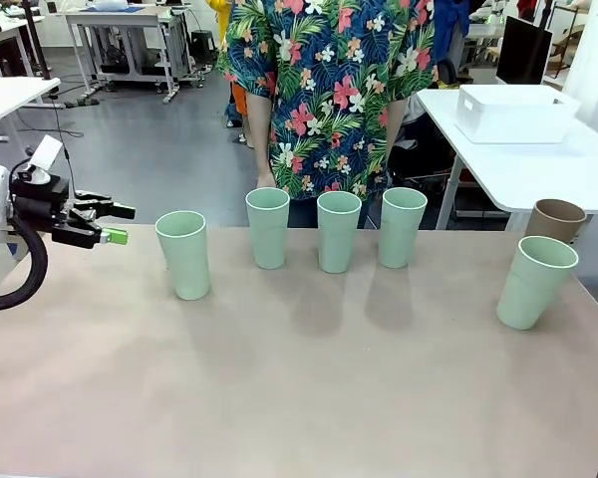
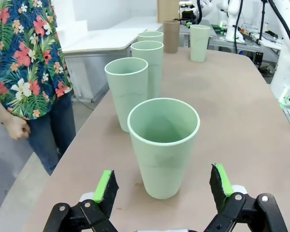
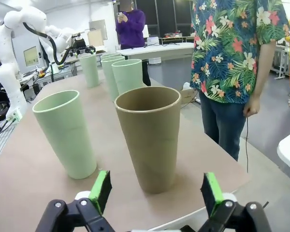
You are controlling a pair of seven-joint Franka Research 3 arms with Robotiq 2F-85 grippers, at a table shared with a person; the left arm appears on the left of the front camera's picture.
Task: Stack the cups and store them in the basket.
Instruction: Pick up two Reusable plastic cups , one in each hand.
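left gripper (image 1: 123, 223) open, level with end green cup (image 2: 163, 145) for a side grasp | right gripper (image 3: 156, 191) open, facing brown cup (image 3: 150, 135) likewise

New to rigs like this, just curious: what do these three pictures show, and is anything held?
A two-armed robot at a table faces a person in a flowered shirt. One picture looks across the table; the other two come from cameras on the wrists. Five green cups and a brown cup stand on the table; a white basket sits on another table behind. The left tool faces a green cup, the right tool the brown one. Both are open, holding nothing.
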